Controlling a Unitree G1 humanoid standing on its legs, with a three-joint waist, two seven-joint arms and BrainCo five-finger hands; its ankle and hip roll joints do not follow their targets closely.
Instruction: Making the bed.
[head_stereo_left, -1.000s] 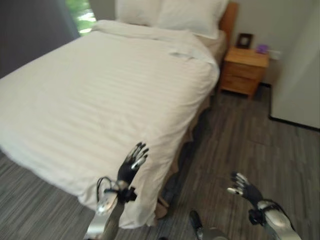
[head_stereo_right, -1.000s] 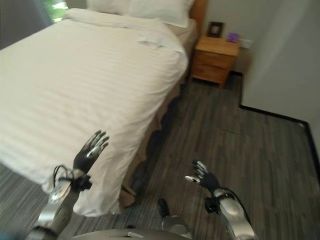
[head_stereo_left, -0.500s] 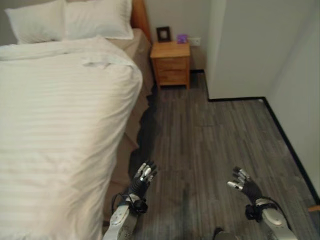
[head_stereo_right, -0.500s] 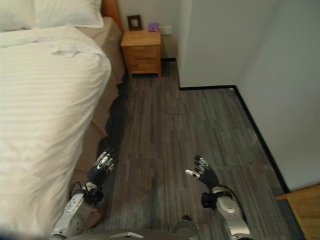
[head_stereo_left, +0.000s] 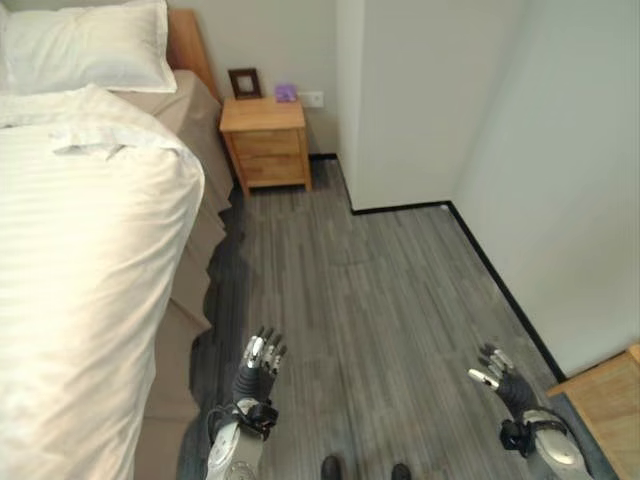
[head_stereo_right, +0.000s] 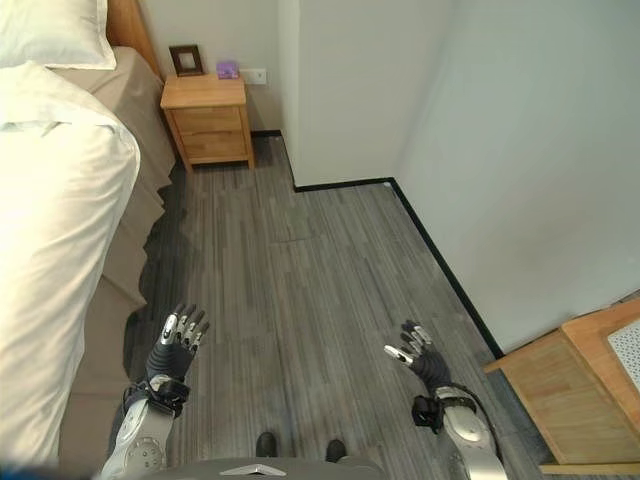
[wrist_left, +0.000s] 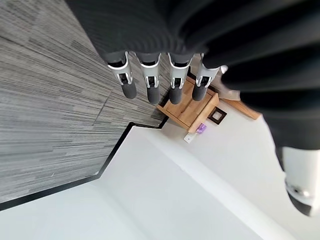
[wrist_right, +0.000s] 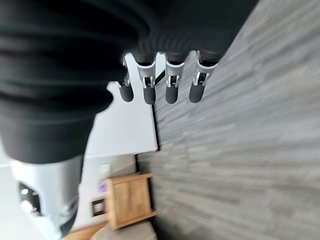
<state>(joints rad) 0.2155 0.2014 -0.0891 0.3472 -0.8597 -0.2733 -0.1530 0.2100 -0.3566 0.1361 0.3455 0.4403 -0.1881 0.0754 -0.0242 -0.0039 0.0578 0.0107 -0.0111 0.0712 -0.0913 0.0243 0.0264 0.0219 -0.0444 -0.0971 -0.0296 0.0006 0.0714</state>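
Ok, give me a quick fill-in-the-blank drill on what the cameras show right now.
1. Both the left robot hand and the right robot hand hold ____.
2. The nightstand is made of ____.
3. The white duvet lies to the robot's ____.
4. The pillow is ____ in colour.

Missing words: nothing; wood; left; white

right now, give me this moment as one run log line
left hand: open, empty, over floor beside bed | right hand: open, empty | duvet: untouched | nightstand: ahead by wall
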